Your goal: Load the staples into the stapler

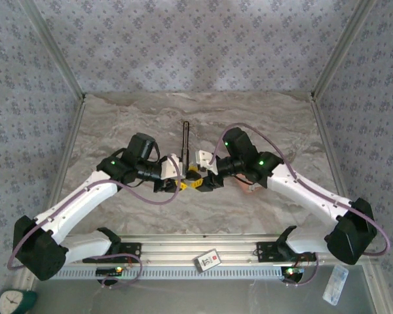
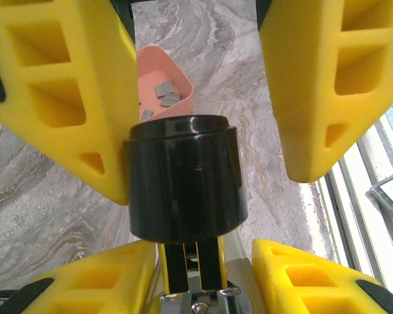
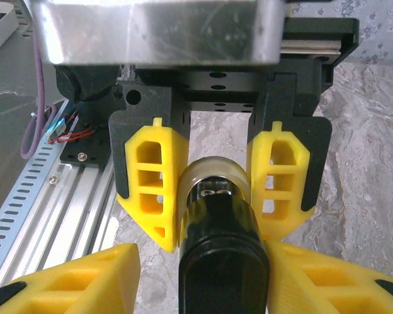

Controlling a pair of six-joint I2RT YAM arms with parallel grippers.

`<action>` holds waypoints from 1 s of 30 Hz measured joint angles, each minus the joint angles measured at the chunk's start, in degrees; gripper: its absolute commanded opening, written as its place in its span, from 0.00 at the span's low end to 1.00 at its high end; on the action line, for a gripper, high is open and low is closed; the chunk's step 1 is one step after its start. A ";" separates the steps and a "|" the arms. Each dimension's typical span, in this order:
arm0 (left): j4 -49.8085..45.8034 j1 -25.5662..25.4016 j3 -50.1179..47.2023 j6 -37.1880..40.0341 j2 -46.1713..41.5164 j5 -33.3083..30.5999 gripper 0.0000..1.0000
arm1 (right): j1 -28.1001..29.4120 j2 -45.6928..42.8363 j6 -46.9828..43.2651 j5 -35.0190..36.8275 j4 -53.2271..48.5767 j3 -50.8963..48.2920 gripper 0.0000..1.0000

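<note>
The black stapler (image 1: 186, 137) is held up over the middle of the table, pointing away from the arms. Both grippers meet at its near end. My left gripper (image 2: 203, 254) is shut on the stapler's (image 2: 183, 180) base, and in the right wrist view its fingers (image 3: 154, 186) press both sides of the end. My right gripper (image 3: 206, 254) stands open around the stapler's body (image 3: 223, 261). One of its pads touches the body and the other is apart from it. Grey staples (image 2: 167, 91) lie in a pink tray (image 2: 150, 72), half hidden under the right arm (image 1: 244, 188).
An aluminium rail (image 1: 203, 252) runs along the near edge with a small card (image 1: 207, 260) on it. A clear packet (image 1: 335, 284) lies at the bottom right and a clock (image 1: 13, 302) at the bottom left. Patterned walls enclose the marble tabletop (image 1: 118, 118).
</note>
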 measured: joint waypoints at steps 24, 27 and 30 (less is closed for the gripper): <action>9.70 3.06 -3.06 -4.48 -1.81 6.19 0.00 | -5.84 -4.94 4.92 -4.50 5.90 -2.75 0.00; 11.96 5.14 -4.48 -6.25 -2.27 7.85 0.00 | -10.34 -9.68 7.10 -6.40 8.50 -5.62 0.00; 14.75 5.99 -4.90 -8.48 -2.29 10.08 0.00 | -14.27 -14.19 10.54 -8.66 13.11 -9.88 0.00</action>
